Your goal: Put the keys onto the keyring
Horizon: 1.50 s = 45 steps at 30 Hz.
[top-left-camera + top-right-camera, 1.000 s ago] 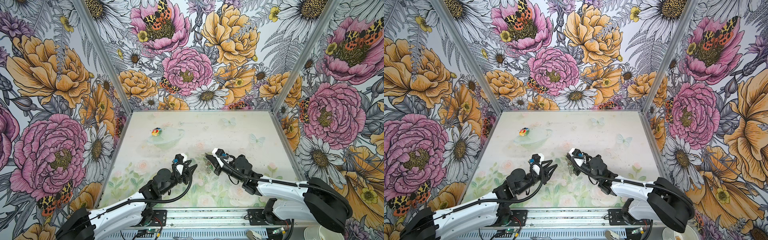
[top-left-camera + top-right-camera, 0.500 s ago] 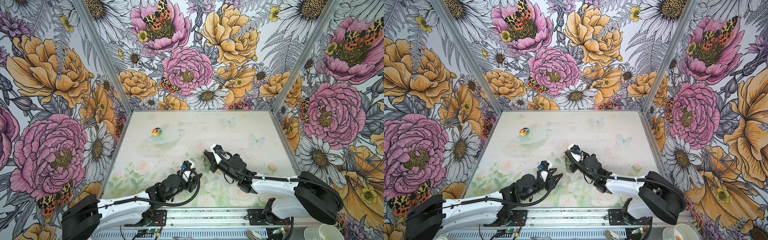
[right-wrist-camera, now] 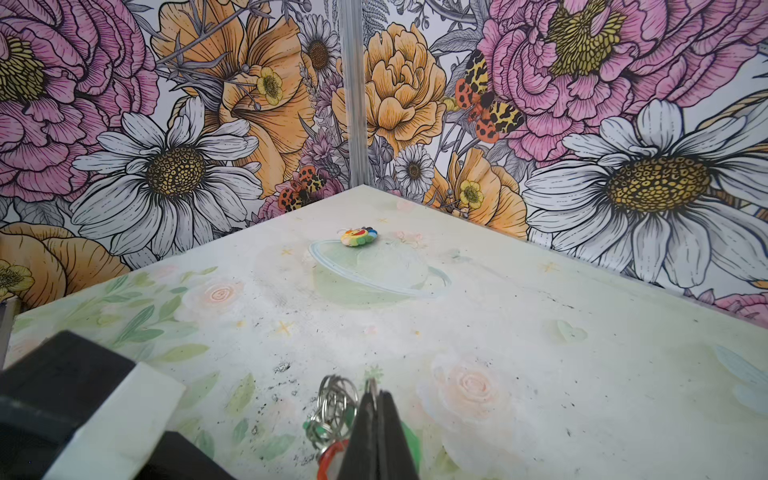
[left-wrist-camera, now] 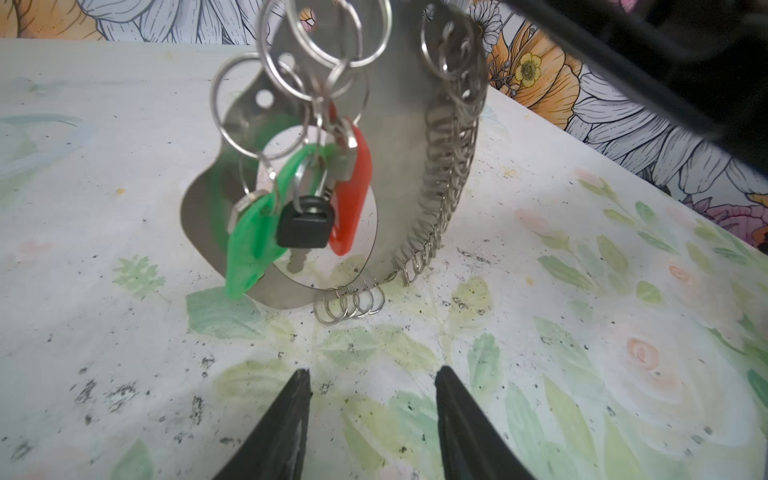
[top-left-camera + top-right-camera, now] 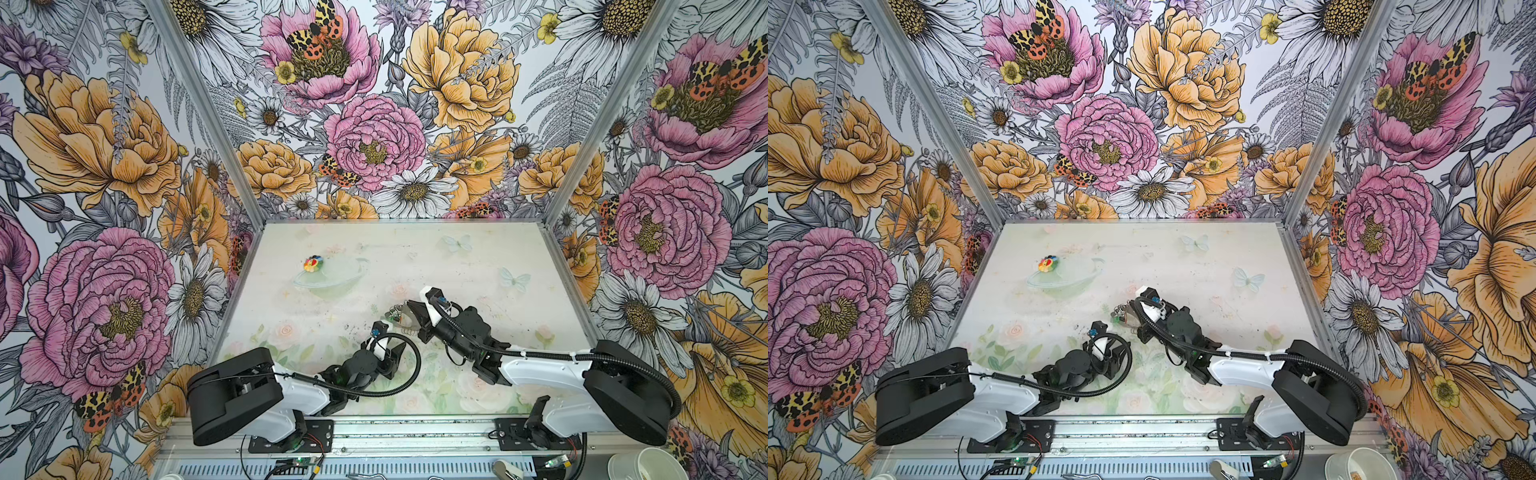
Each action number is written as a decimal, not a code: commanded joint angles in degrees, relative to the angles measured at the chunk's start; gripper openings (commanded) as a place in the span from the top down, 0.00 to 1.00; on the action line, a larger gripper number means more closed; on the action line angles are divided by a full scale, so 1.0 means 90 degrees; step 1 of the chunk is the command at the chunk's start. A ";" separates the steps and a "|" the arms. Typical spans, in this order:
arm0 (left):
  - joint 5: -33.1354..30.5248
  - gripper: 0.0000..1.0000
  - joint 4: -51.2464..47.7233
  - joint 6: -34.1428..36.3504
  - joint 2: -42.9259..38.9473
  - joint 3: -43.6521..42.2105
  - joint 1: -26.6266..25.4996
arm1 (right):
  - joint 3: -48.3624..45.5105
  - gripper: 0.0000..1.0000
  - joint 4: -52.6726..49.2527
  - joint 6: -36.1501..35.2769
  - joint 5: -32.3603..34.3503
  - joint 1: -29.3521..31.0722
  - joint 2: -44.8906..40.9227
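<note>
Right gripper (image 3: 376, 401) first: its jaws are pressed together on the thin edge of the keyring (image 4: 399, 174), holding the plate upright on edge. I can't tell if the bottom loops are touching the table (image 5: 457, 270) or are off it.

Left gripper (image 4: 372, 372) has its jaws spread with nothing between them. It's sitting just short of the plate and pointing right at it.

The keys (image 4: 249, 237), the green ones, hang from the bunch of split rings (image 4: 322, 93) at the top of the plate, dangling in front of the big hole. A black-headed key (image 4: 305, 226) and a red tag (image 4: 353, 199) are in the same cluster. The tip of one green key is well above the table.

So I'd say the threading is done or very nearly done. I can't make out whether every ring is fully seated through the plate's holes. If it's all on, the next move is just laying the keyring flat and letting go gently so nothing swings. If one is only half on, the left has to come in and pinch that key by its head, which is fiddly with everything tangled.

The colourful toy (image 5: 312, 263) is well off toward the back, out of the way.
</note>
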 commanded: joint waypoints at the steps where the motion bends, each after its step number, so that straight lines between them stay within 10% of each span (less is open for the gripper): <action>1: -0.0157 0.50 0.1514 -0.0031 0.0259 -0.0252 0.0047 | 0.0037 1.00 0.0342 0.0059 0.0155 0.0050 -0.0134; 14: 0.1213 0.47 0.1781 0.0490 0.0423 -0.0434 0.1109 | -0.0161 1.00 0.0448 -0.0009 -0.0051 0.0016 -0.0303; 25: 0.2945 0.67 0.3449 0.1049 0.1850 -0.0295 0.1632 | -0.0264 1.00 0.0484 0.0146 -0.0592 -0.0267 -0.0401; 42: 0.1790 1.00 0.3351 0.1111 0.1705 -0.0295 0.1335 | -0.0371 1.00 0.0258 0.0147 -0.0245 -0.0401 -0.0599; 45: 0.1487 1.00 0.1570 0.1034 0.0798 0.0034 0.1231 | -0.0385 0.94 -0.0125 0.0080 -0.0131 -0.0546 -0.0940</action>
